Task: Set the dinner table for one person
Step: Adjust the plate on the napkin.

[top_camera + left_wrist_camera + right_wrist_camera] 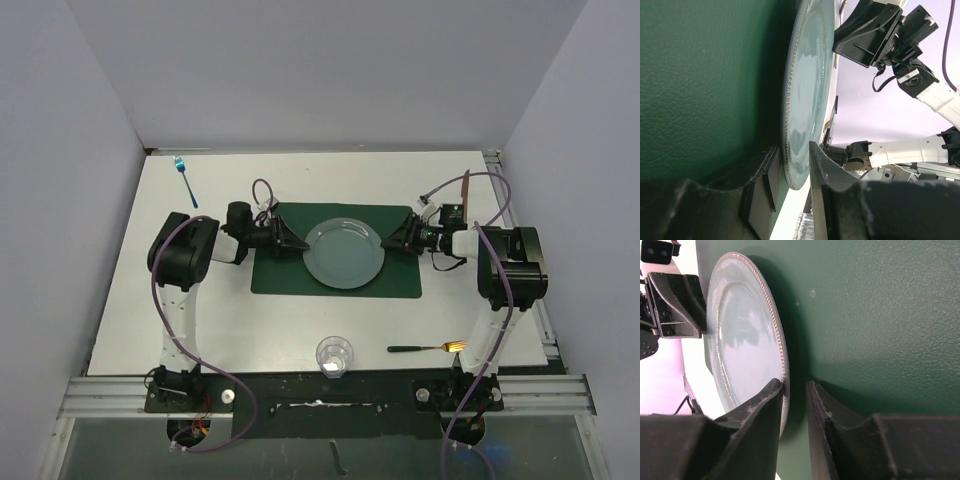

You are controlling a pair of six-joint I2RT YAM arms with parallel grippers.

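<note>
One white dinner table (300,320) lies under the dark green placemat (285,280) and spreads past it on every side. Well beyond the placemat's far left corner lies a blue utensil (185,182). At the placemat's left edge the left gripper (298,243) reaches in level and has its jaws parted around the left rim of the pale blue-grey plate (343,252), one finger over the rim and one beneath. The plate sits at the placemat's middle. A clear glass (335,354) stands on the near side of the placemat. At the placemat's right edge the right gripper (392,240) straddles the plate's right rim. Its upper finger touches the rim, but a dark gap separates the rim from the lower finger, so the jaws are parted, not pinching. Off the placemat's near right corner lies a fork (428,348) with a dark green handle and golden head. Past the far right corner lies a slim brown utensil (466,188), too small to name.
</note>
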